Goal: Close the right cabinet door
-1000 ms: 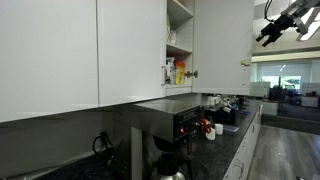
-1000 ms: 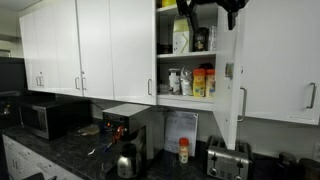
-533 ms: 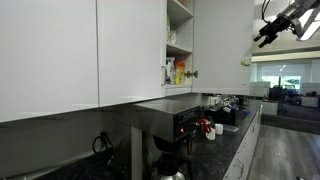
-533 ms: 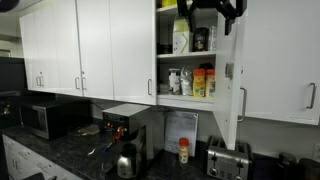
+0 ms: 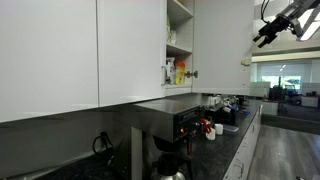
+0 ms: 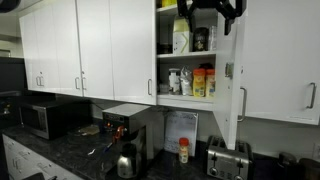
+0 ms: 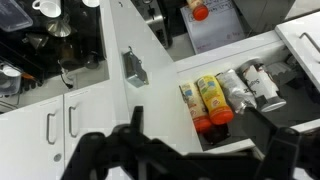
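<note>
Right cabinet door is standing wide open, swung out at roughly a right angle to the cabinet front. Sweeping from the left in an exterior view, a row of closed doors is giving way to the open shelves, where bottles are sitting. Above them the gripper is hovering near the door's top, apart from the panel. The wrist view is showing the jaws spread wide and holding nothing. Further right, the door is showing its inner face, with its bar handle on the far side, just beside the closed neighbouring door.

This is looking like the approach step, with no contact made yet. The next move is calling for the gripper to get behind the outer face and push the panel toward the shelves. The door's long axis is running vertically, and its free edge is pointing out into the room.
</note>
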Controlling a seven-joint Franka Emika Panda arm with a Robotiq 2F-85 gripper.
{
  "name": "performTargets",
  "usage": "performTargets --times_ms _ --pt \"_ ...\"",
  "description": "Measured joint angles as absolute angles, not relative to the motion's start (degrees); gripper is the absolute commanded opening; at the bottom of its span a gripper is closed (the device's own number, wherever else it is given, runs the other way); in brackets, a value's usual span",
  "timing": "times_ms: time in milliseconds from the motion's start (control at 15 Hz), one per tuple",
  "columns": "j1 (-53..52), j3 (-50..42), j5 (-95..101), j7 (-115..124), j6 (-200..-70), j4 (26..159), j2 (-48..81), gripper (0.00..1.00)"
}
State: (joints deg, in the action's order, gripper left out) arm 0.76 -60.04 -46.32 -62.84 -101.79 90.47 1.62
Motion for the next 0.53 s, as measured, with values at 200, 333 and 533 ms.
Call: performTargets --times_ms 200,333,533 --pt "6.0 -54.3 -46.3 -62.8 -101.8 90.5 1.8 1.00" --pt "9.0 -51.4 -46.4 -62.8 -101.8 90.4 2.1 1.00" --pt "13.1 -48.1 -46.6 -62.8 -101.8 89.7 2.9 1.00"
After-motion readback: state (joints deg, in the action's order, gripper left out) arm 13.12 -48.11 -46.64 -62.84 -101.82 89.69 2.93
